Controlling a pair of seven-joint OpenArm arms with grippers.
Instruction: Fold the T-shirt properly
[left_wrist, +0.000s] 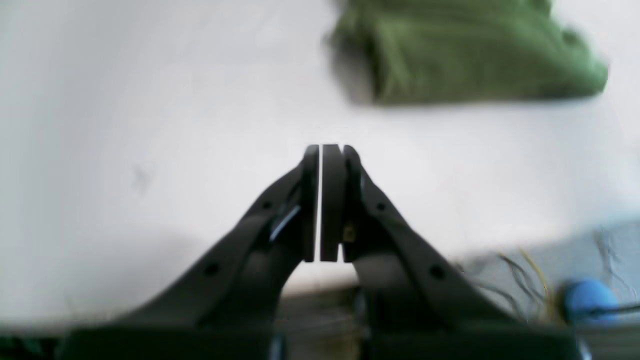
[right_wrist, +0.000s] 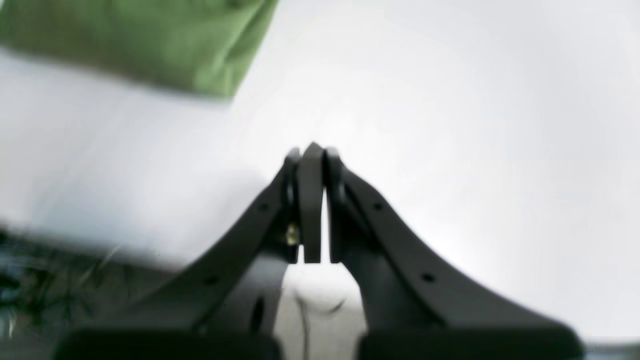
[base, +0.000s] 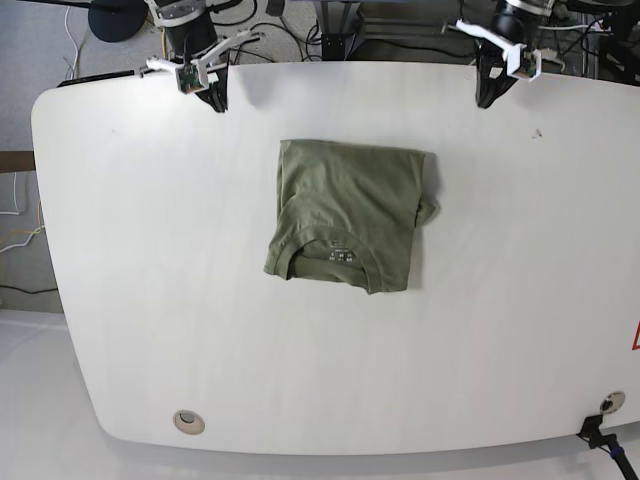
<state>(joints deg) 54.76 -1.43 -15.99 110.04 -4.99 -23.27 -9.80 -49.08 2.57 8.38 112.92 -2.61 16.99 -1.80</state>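
"Where's the folded olive-green cotton T-shirt (base: 350, 195)?"

"On the white, round-cornered worktop (base: 170, 280), around its middle, collar facing away from the arms. A bit sticks out past one side."

"And the black tapered left jaws (base: 484, 106) and black tapered right jaws (base: 221, 110)?"

"Both closed, gripping nothing, apart from the shirt near the worktop's edge."

"So which step is this?"

"Finishing, I'd judge: the compact fold looks nearly complete. Next, perhaps tuck that bit in; otherwise, leave it alone."
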